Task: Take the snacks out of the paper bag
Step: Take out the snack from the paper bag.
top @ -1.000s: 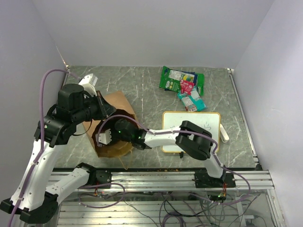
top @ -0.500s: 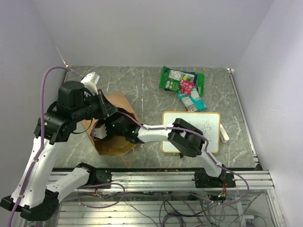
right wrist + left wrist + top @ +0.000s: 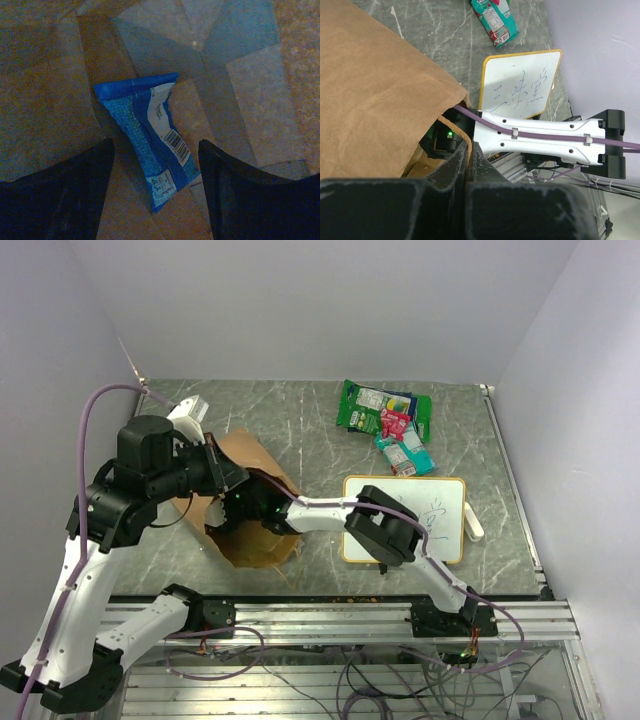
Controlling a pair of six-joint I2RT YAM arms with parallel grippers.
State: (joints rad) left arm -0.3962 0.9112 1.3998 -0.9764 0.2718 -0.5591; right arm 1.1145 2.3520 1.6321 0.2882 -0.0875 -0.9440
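blue snack packet (image 3: 148,145) lies between spread right gripper (image 3: 155,146) fingers (image 3: 75,190)

Whiteboard and a white stick on a marbled tabletop

An orange-framed whiteboard (image 3: 440,502) with a few handwritten marks lies flat toward the near edge of the grey-green tabletop (image 3: 300,430), right of centre. A small white stick-shaped object (image 3: 474,527) lies just beside the board's right side.

Left arm (image 3: 150,472) has jaws clamped shut, right arm (image 3: 320,508) jaws parted.
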